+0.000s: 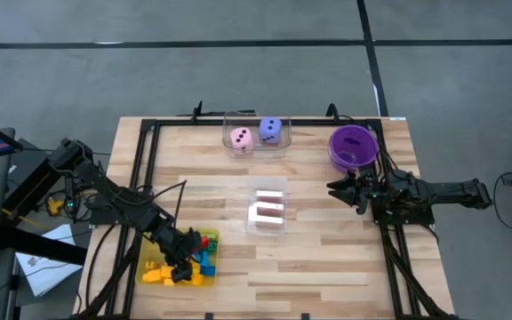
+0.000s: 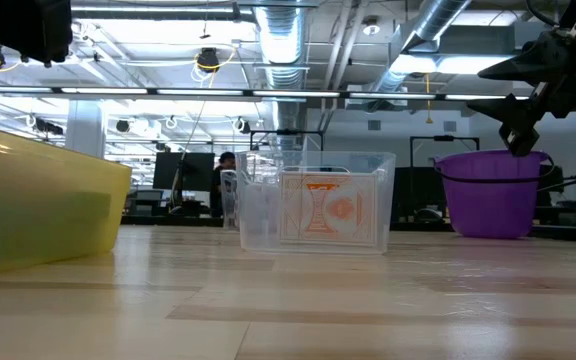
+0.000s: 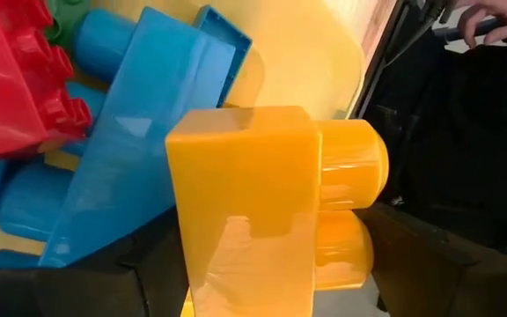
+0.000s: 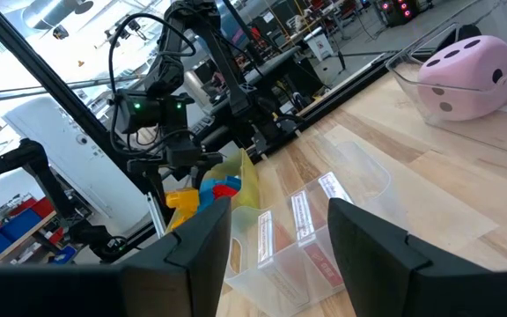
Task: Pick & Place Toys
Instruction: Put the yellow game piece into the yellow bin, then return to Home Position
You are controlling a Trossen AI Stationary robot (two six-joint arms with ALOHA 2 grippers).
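Left hand [image 1: 183,263] down inside the yellow translucent tray [image 1: 152,263] at the front-left corner of the counter [image 1: 327,258], fingers open either side of a yellow-orange brick [image 3: 245,207] with round studs. Around that brick, in the same tray: blue bricks [image 3: 139,167], a red studded brick [image 3: 20,79], a sliver of green brick [image 3: 64,18]. From above, more yellow pieces [image 1: 156,275] visible along the tray's front edge, red brick and blue ones toward its right side.

Right hand [image 1: 343,189] hovering near the right edge of the counter, just in front of the purple round bowl [image 1: 354,147], fingers parted with nothing between them, pointing toward the counter's middle.

Clear box [image 1: 268,210] at the centre of the counter, holding small playing cards [image 1: 269,211] standing on edge; orange-patterned card back [image 2: 330,208] facing the low camera.

Second clear box [image 1: 256,133] against the back edge, with a pink dotted die [image 1: 242,139] on its left half and a purple dotted die [image 1: 271,131] on its right half, the two just beside each other.

Purple bowl at the back-right corner, seemingly empty.

Beyond the counter, a person [image 2: 224,180] in the room behind, and fingers of someone's hand [image 3: 491,19] at the far edge of the left wrist view.
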